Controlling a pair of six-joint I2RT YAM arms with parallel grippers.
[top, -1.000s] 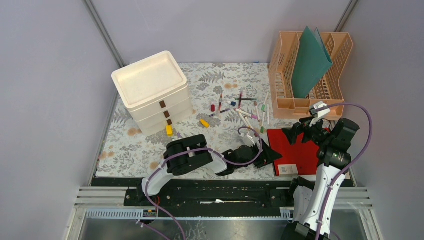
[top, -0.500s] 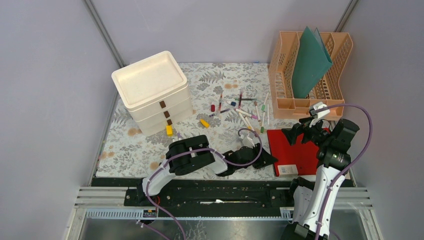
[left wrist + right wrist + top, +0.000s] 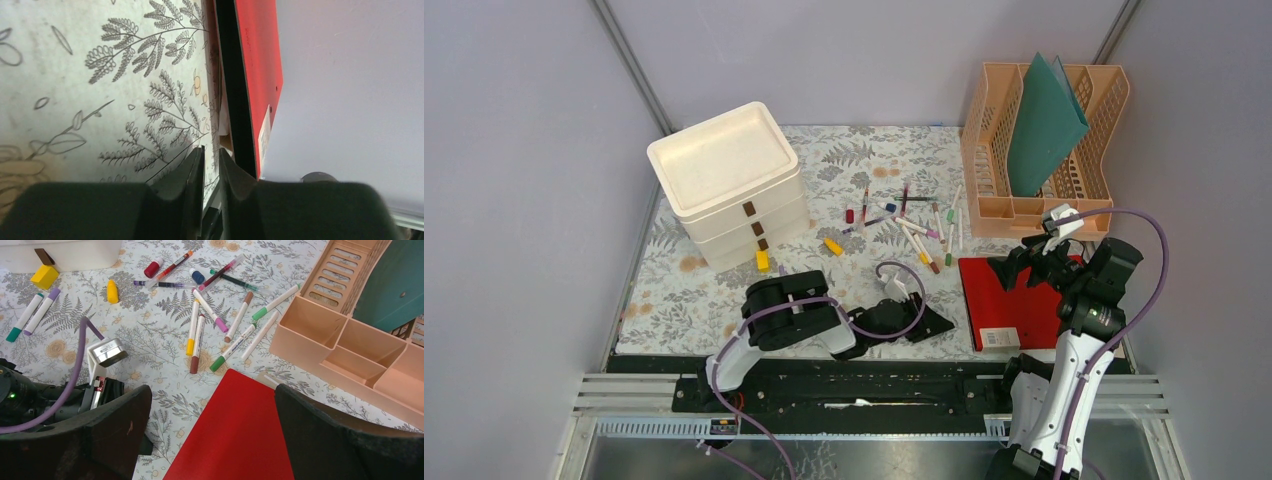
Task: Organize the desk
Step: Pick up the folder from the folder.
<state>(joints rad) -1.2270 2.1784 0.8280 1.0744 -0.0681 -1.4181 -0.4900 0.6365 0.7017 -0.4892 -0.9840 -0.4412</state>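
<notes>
Red folder (image 3: 1009,295) lay flat at the counter's (image 3: 694,300) lower right, beneath the wide-open right claw (image 3: 212,390); the nearly shut, empty left claw (image 3: 210,150) sat just left of it.

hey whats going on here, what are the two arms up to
Two robot arms are tidying a desk. The left gripper lies low on the cloth beside the red folder, its fingers nearly together with nothing visible between them. The right gripper hangs wide open above the red folder, holding nothing. Markers lie scattered mid-desk, between the white drawers and the peach rack, which holds a green folder.
</notes>
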